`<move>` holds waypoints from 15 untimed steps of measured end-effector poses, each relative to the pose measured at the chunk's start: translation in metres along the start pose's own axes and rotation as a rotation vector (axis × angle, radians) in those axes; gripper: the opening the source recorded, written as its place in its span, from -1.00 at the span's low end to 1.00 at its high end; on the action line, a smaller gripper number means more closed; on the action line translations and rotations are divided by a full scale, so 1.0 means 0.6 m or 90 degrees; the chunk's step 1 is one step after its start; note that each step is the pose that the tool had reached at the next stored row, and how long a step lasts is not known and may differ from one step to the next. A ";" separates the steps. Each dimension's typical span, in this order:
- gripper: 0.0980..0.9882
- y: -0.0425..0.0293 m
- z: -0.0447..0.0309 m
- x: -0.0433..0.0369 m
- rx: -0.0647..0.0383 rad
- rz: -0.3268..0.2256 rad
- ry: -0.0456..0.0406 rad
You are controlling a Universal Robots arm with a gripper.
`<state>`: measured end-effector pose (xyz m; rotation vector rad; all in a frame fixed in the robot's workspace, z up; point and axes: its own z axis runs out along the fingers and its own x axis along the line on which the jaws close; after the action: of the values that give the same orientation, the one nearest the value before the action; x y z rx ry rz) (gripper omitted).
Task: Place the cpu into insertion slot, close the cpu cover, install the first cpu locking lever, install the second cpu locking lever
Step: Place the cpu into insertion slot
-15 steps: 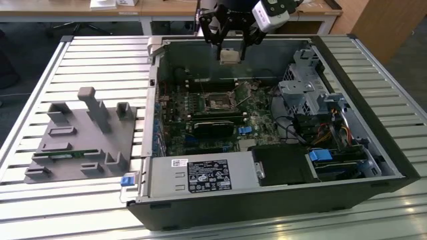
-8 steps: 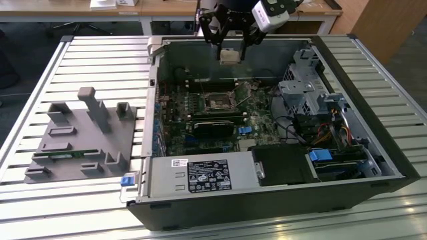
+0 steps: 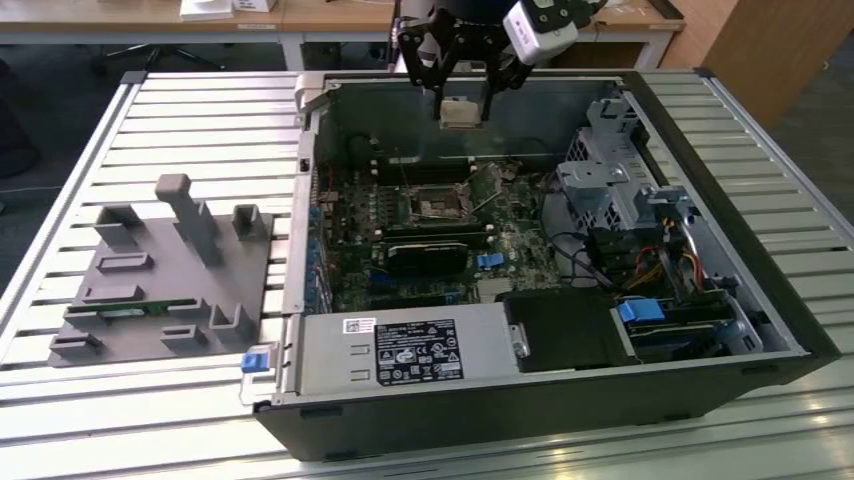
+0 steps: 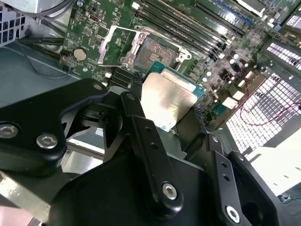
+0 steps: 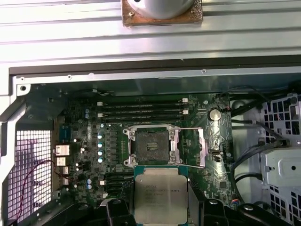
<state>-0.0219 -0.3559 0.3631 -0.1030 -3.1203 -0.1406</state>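
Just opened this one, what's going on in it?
The arm's gripper holds the cpu, jaws closed on its edges, in the air above the open computer case. The insertion slot on the green motherboard is bare, with the cpu cover swung open beside it. The cpu has not yet been placed.

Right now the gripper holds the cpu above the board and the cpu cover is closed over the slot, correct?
No: the first wrist view shows the cpu cover swung open beside the insertion slot. The gripper does hold the cpu.
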 end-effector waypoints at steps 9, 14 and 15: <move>0.00 0.000 0.000 0.000 0.000 0.006 -0.0005; 0.00 0.000 0.000 0.000 0.000 0.009 -0.0008; 0.00 0.000 0.000 0.000 0.000 0.010 -0.0008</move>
<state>-0.0219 -0.3559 0.3631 -0.1266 -3.1201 -0.1408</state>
